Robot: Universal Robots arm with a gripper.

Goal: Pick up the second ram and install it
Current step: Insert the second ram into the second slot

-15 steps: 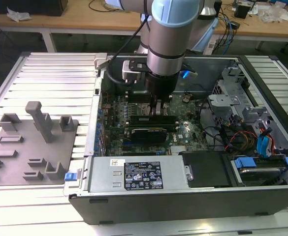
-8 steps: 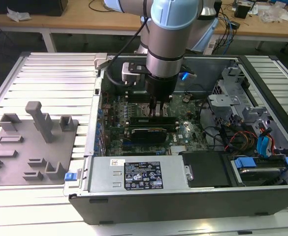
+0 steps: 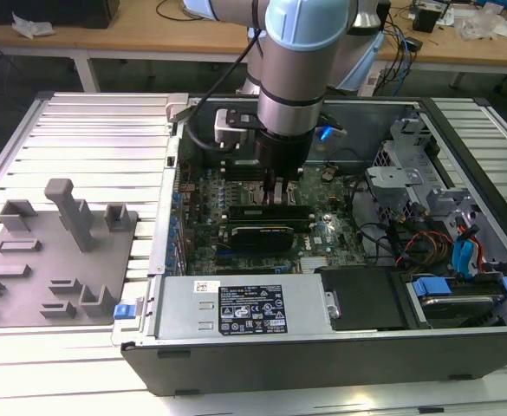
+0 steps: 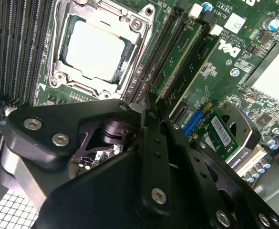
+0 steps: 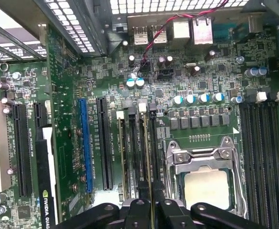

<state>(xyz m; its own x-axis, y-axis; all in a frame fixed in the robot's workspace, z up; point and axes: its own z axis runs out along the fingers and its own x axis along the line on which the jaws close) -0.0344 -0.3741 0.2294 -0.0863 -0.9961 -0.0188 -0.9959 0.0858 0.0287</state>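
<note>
In the exterior view, the arm reaches down into the open computer case (image 3: pixel 140 347) on the slatted desk (image 3: pixel 88 130). Its gripper (image 3: pixel 275 186) is low over the motherboard (image 3: pixel 322 225), at the memory slots. The grey holder tray (image 3: pixel 54 260) sits well off to the exterior view's left. I can't pick out the stick itself from here.

In the second wrist view, the second ram (image 4: pixel 180 55) stands on edge in a slot beside the processor socket (image 4: pixel 98 50), with another green stick (image 4: pixel 201 59) just beside it. The gripper (image 4: pixel 146 107) sits on the near end of the second ram. The jaws are drawn almost together and, as far as I can judge, pinch its thin top edge.

In the first wrist view, the stick (image 5: pixel 146 157) runs edge-on from its white latch (image 5: pixel 141 107) down into the narrow gap of the gripper (image 5: pixel 153 212).

It looks light, stiff and brittle, with smooth flat faces. I'd hold it by those faces near the top edge and keep it square to the slot.
</note>
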